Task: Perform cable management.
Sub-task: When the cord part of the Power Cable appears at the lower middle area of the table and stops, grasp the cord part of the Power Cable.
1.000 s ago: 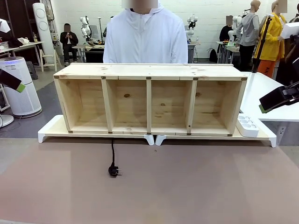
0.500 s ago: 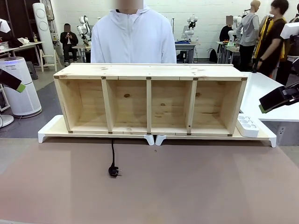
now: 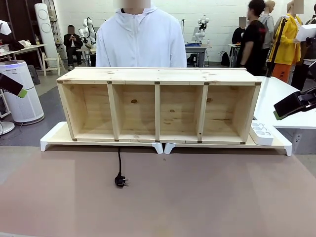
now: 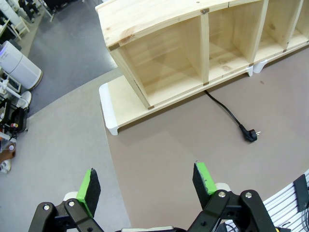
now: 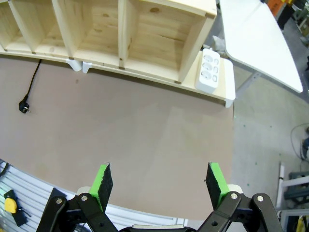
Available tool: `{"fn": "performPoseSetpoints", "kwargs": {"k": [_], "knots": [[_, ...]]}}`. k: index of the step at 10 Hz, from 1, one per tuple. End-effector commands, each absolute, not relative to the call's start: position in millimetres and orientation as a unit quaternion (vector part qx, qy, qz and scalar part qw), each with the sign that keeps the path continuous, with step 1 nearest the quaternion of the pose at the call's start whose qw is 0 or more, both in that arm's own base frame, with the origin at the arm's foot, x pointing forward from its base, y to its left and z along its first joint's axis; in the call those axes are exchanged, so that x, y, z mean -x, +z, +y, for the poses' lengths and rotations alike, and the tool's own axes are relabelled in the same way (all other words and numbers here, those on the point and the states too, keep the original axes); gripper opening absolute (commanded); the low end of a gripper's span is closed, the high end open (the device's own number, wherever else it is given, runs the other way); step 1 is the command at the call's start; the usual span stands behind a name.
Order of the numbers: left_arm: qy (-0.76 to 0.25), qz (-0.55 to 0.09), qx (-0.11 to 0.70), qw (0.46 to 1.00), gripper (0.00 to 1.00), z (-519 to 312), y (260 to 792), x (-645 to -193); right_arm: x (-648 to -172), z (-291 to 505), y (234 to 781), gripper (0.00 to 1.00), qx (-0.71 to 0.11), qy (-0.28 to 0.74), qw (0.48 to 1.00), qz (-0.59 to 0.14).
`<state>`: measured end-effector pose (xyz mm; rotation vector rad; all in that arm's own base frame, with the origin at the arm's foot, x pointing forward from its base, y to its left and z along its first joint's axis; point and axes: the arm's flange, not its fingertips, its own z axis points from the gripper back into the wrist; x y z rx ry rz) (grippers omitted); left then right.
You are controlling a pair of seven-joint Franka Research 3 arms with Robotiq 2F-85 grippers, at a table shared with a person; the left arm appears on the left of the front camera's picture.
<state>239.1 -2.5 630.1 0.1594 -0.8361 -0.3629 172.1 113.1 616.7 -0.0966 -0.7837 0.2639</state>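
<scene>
The brown worktop [image 3: 207, 197] carries a long wooden shelf [image 3: 158, 75] at its far side, with a white power strip [image 3: 261, 132] just right of it. The left fingers [image 4: 88, 186] and the right fingers [image 5: 102, 180] stand wide apart and hold nothing. The thin black cable [image 3: 118, 163] lies on the worktop, coming toward the near side from under the shelf, left of middle.

One cable [image 3: 118, 163], one wooden shelf [image 3: 158, 75] with four compartments [image 3: 136, 113], two white risers [image 3: 53, 137], one power strip [image 3: 261, 132].

On brown tabletop [image 3: 207, 197]: 2 white risers [image 3: 52, 137] side by side along far edge, w/ wooden shelf [image 3: 158, 75] on top. Thin black cable [image 3: 118, 160] lies fwd from left riser, plug flat, left of ctr.
</scene>
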Motion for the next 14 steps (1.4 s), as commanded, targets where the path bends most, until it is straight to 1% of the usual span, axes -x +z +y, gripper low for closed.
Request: {"fn": "performPoseSetpoints", "kwargs": {"k": [1, 2, 6, 8, 11, 14], "knots": [[-0.175, -0.406, -0.079, 0.894, 1.0, -3.7, 630.5, -241.2, -176.9, 114.6, 616.4, 1.0, 0.047, 0.131, 0.913, -0.383], [-0.175, -0.406, -0.079, 0.894, 1.0, -3.7, 630.5, -241.2, -172.1, 113.1, 616.7, 1.0, 0.047, 0.128, 0.915, -0.381], [-0.175, -0.406, -0.079, 0.894, 1.0, -3.7, 630.5, -241.2, -226.1, 180.9, 627.0, 1.0, 0.043, 0.225, 0.912, -0.34], [-0.175, -0.406, -0.079, 0.894, 1.0, -3.7, 630.5, -241.2, -240.3, 214.1, 625.6, 1.0, 0.036, 0.265, 0.905, -0.33], [-0.175, -0.406, -0.079, 0.894, 1.0, -3.7, 630.5, -241.2, -276.0, 270.9, 619.1, 1.0, -0.001, 0.28, 0.908, -0.313], [-0.175, -0.406, -0.079, 0.894, 1.0, -3.7, 630.5, -241.2, -316.3, 324.9, 594.2, 1.0, 0.003, 0.273, 0.921, -0.278]]}}
